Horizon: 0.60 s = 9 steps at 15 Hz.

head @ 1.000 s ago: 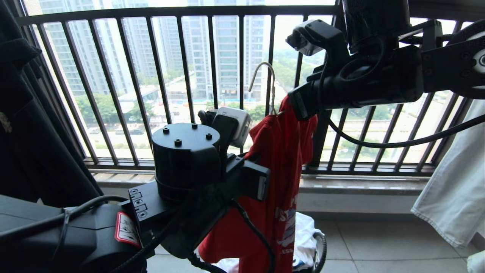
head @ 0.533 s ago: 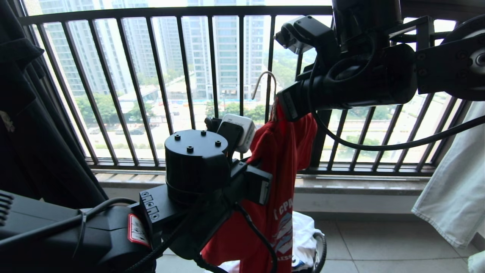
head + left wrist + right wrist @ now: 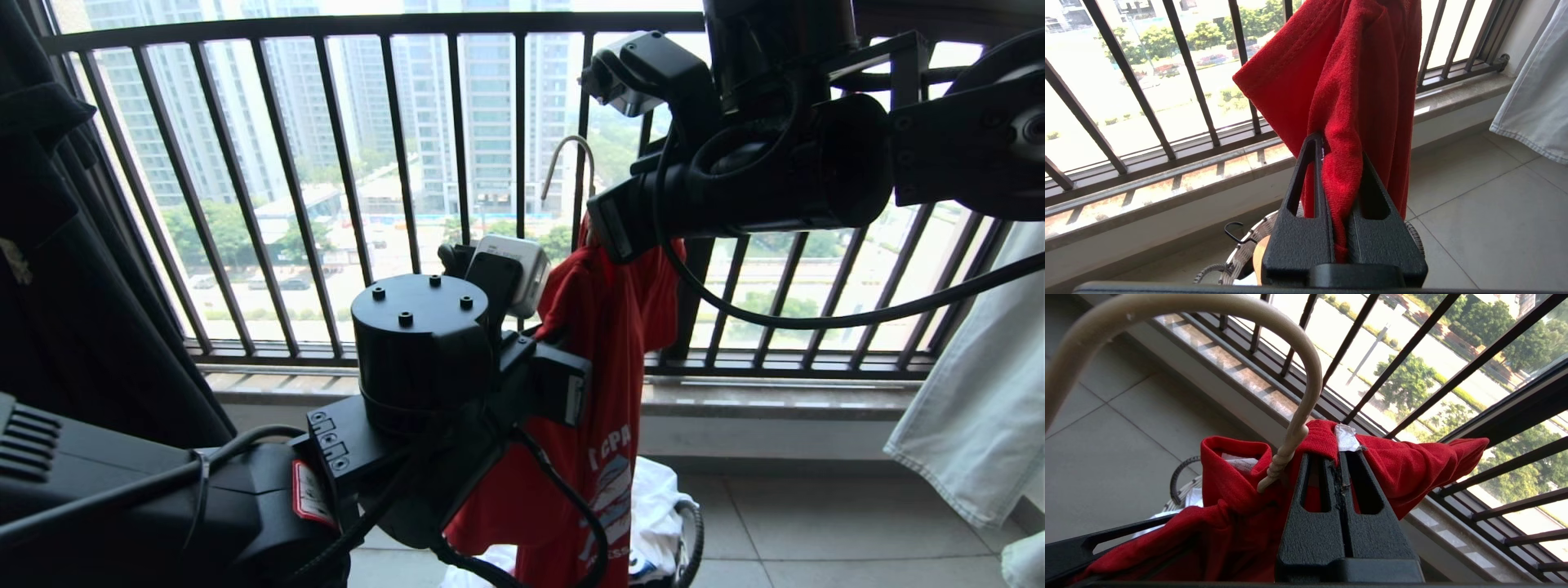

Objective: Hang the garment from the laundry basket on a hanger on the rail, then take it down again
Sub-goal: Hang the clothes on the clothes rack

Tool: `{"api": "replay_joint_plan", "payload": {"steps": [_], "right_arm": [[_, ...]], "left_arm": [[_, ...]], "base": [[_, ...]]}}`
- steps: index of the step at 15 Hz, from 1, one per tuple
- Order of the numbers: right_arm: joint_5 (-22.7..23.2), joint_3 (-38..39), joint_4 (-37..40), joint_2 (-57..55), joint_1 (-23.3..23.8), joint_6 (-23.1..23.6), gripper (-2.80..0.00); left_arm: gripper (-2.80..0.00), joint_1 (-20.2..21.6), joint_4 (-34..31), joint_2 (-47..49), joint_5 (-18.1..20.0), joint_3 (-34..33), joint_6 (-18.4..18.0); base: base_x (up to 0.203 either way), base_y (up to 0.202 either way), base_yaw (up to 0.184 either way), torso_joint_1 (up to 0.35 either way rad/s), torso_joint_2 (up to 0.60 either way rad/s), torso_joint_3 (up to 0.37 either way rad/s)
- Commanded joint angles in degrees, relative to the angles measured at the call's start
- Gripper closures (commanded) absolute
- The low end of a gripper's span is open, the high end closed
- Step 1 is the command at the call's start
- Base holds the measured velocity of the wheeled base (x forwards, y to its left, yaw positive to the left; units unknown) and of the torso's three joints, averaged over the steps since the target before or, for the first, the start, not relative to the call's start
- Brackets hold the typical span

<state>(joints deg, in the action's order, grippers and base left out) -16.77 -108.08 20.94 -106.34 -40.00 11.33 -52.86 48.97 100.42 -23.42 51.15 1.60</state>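
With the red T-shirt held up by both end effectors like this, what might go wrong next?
1. The left end effector pinches only a narrow fold of the red T-shirt; a pull may slip it free.
2. The right end effector grips the collar beside the hanger, whose hook is on nothing, so the hanger may tilt or slide out.
3. The hem hangs over the laundry basket and may snag its handle.

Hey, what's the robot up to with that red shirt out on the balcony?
The robot is holding a red T-shirt in the air with both arms, in front of the black railing. The right gripper is shut on the collar by the neck label, next to the twisted neck of the wire hanger rising out of the neck opening. The left gripper is shut on a fold of the shirt lower down. The laundry basket sits on the floor below. The hanger's hook isn't on anything.
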Motion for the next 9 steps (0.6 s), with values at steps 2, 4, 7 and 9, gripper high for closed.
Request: {"api": "replay_joint_plan", "payload": {"steps": [2,4,7,9], "right_arm": [[-0.28,0.15,0.15,0.78,-0.52,0.02,0.00],[-0.92,0.28,0.15,1.04,-0.52,0.10,0.00],[-1.33,0.42,0.15,1.66,-0.52,0.10,0.00],[-1.33,0.66,0.20,1.82,-0.61,0.10,0.00]], "left_arm": [[0.00,0.12,0.60,0.74,-1.72,0.26,-0.01],[0.00,0.12,0.66,0.57,-1.80,0.44,-0.01],[0.00,0.21,0.68,0.48,-1.80,0.49,0.07],[0.00,0.21,1.36,0.40,-1.88,0.61,0.07]], "base": [[0.000,0.000,0.000,0.000,0.00,0.000],[0.000,0.000,0.000,0.000,0.00,0.000],[0.000,0.000,0.000,0.000,0.00,0.000],[0.000,0.000,0.000,0.000,0.00,0.000]]}}
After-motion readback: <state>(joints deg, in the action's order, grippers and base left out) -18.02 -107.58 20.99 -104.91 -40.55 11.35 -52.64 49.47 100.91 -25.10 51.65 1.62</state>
